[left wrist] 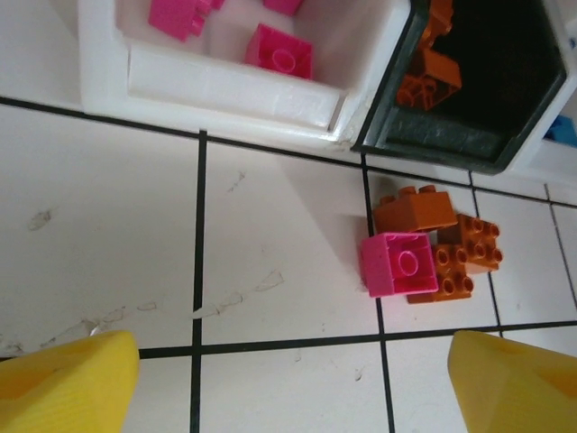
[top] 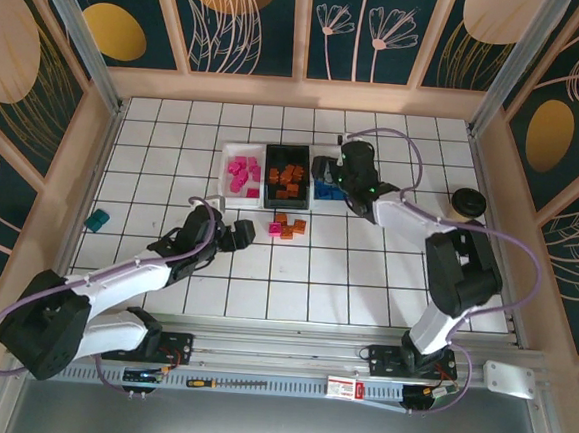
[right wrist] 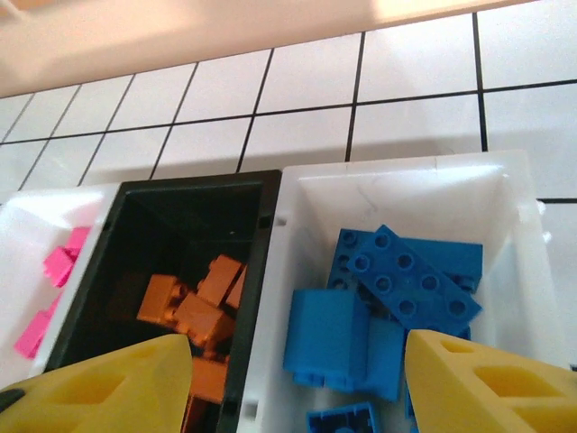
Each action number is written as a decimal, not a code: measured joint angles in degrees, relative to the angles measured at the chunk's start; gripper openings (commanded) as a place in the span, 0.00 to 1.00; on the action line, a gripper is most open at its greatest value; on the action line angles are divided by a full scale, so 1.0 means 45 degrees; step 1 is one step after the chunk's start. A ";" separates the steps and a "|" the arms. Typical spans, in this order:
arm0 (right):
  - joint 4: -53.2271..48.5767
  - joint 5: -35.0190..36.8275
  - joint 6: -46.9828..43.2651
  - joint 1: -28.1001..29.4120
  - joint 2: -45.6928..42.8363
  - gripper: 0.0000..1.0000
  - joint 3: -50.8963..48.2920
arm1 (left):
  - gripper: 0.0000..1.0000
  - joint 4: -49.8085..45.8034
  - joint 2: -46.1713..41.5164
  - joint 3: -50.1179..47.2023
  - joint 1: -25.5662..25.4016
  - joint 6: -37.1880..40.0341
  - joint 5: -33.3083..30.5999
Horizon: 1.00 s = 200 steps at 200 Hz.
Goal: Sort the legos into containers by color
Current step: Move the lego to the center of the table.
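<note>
Three trays stand side by side: a white tray (top: 233,201) of pink legos (top: 240,173), a black tray (top: 276,152) of orange legos (top: 289,179) and a white tray (right wrist: 514,234) of blue legos (right wrist: 407,280). On the tiles in front lie one pink lego (left wrist: 398,264) and a few orange legos (left wrist: 455,248) touching it. My left gripper (left wrist: 288,379) is open, low over the tiles near that cluster, nothing between its fingers. Open too, my right gripper (right wrist: 297,383) hangs over the blue tray near its border with the black one, holding nothing.
A teal block (top: 96,221) lies at the far left. A dark round lid (top: 467,201) sits at the right by the wall. Wooden walls enclose the tiled floor on three sides.
</note>
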 measured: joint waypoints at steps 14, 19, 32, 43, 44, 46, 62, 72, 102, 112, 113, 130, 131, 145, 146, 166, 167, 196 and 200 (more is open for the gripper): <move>0.0194 -0.0005 0.0058 0.0219 -0.0811 0.64 -0.0724 | 0.86 0.0010 0.0617 0.0296 -0.0175 0.0107 0.0005; 0.0238 -0.0024 0.0107 0.0287 -0.1035 0.64 -0.0942 | 0.85 0.0010 0.0889 0.0476 -0.0277 0.0170 -0.0005; 0.0374 -0.0019 0.0243 0.0539 -0.1559 0.64 -0.1535 | 0.85 0.0010 0.1579 0.1030 -0.0549 0.0345 -0.0044; 0.0437 -0.0015 0.0330 0.0724 -0.1909 0.65 -0.2016 | 0.86 0.0024 0.2244 0.1642 -0.0821 0.0549 -0.0117; 0.0437 -0.0019 0.0340 0.0733 -0.1928 0.65 -0.2050 | 0.86 0.0024 0.2283 0.1690 -0.0840 0.0549 -0.0126; 0.0437 -0.0015 0.0345 0.0763 -0.1987 0.65 -0.2142 | 0.86 0.0044 0.2429 0.1817 -0.0894 0.0583 -0.0151; 0.0476 -0.0039 0.0515 0.0899 -0.2341 0.65 -0.2749 | 0.87 0.0044 0.3478 0.2812 -0.1282 0.0933 -0.0389; 0.0471 -0.0034 0.0602 0.0894 -0.2521 0.65 -0.3021 | 0.86 0.0049 0.4231 0.3487 -0.1511 0.1112 -0.0602; 0.0466 0.0053 0.0675 0.0894 -0.3099 0.65 -0.3512 | 0.83 -0.0005 0.6003 0.4823 -0.1987 0.1404 -0.1443; 0.0466 0.0063 0.0675 0.0894 -0.3303 0.65 -0.3589 | 0.81 -0.0015 0.6251 0.4862 -0.2016 0.1399 -0.1647; 0.0466 0.0063 0.0675 0.0894 -0.3322 0.65 -0.3599 | 0.81 -0.0024 0.6275 0.4862 -0.2016 0.1399 -0.1671; 0.0476 0.0107 0.0690 0.0894 -0.3638 0.65 -0.3725 | 0.77 -0.0126 0.6645 0.4857 -0.2016 0.1394 -0.2050; 0.0476 0.0107 0.0695 0.0894 -0.3667 0.65 -0.3740 | 0.77 -0.0136 0.6659 0.4857 -0.2016 0.1394 -0.2064; 0.0471 0.0117 0.0724 0.0894 -0.3900 0.65 -0.3866 | 0.73 -0.0238 0.6853 0.4809 -0.2006 0.1331 -0.2370; 0.0471 0.0121 0.0724 0.0894 -0.3925 0.65 -0.3876 | 0.73 -0.0243 0.6858 0.4799 -0.2006 0.1311 -0.2390; 0.0471 0.0151 0.0729 0.0894 -0.4080 0.65 -0.3997 | 0.70 -0.0306 0.6844 0.4430 -0.2006 0.1132 -0.2861; 0.0471 0.0151 0.0729 0.0894 -0.4090 0.65 -0.4002 | 0.70 -0.0306 0.6839 0.4405 -0.2006 0.1117 -0.2890; 0.0471 0.0151 0.0840 0.0894 -0.4153 0.65 -0.4133 | 0.70 -0.0155 0.6363 0.3594 -0.2030 0.0855 -0.3458; 0.0476 0.0151 0.0865 0.0894 -0.4158 0.65 -0.4148 | 0.70 -0.0214 0.6251 0.3458 -0.2030 0.0826 -0.3521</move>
